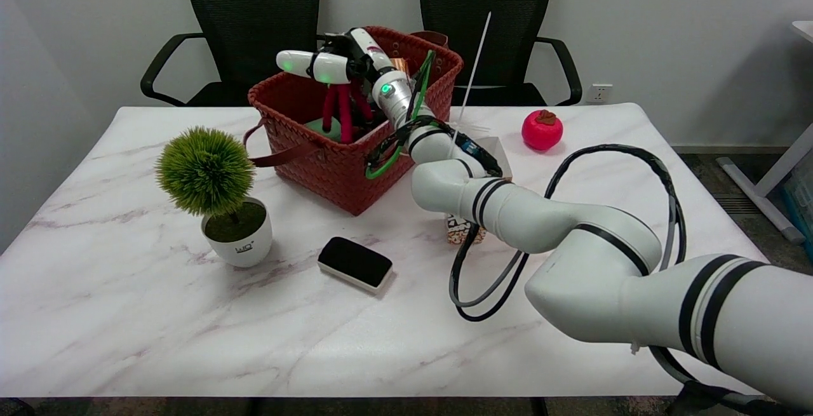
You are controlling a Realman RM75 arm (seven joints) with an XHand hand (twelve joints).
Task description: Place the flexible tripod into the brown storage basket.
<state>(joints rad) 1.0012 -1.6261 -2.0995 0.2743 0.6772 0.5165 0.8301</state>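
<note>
Red bendy legs of the flexible tripod (pixel 341 111) hang down inside the brown storage basket (pixel 330 162), their lower ends hidden behind its near wall, so I cannot tell whether they touch the bottom or the green thing (pixel 322 127) lying in there. My right hand (pixel 336 63) is above the basket's opening, fingers curled around the tripod's top, holding it upright; how tightly they close I cannot make out from this angle.

I judge the task nearly done: the tripod is within the basket's walls, yet my hold on it is not released. What is left is to spread my fingers, let the tripod settle, and lift my hand clear of the rim without snagging the legs or the basket's handle.

Around the basket: a small potted plant (pixel 216 194) stands to its left, a black-topped eraser block (pixel 354 263) lies in front of it, a red persimmon-like toy (pixel 542 129) sits well to its right, and a printed cup (pixel 462 230) shows just under my forearm.
</note>
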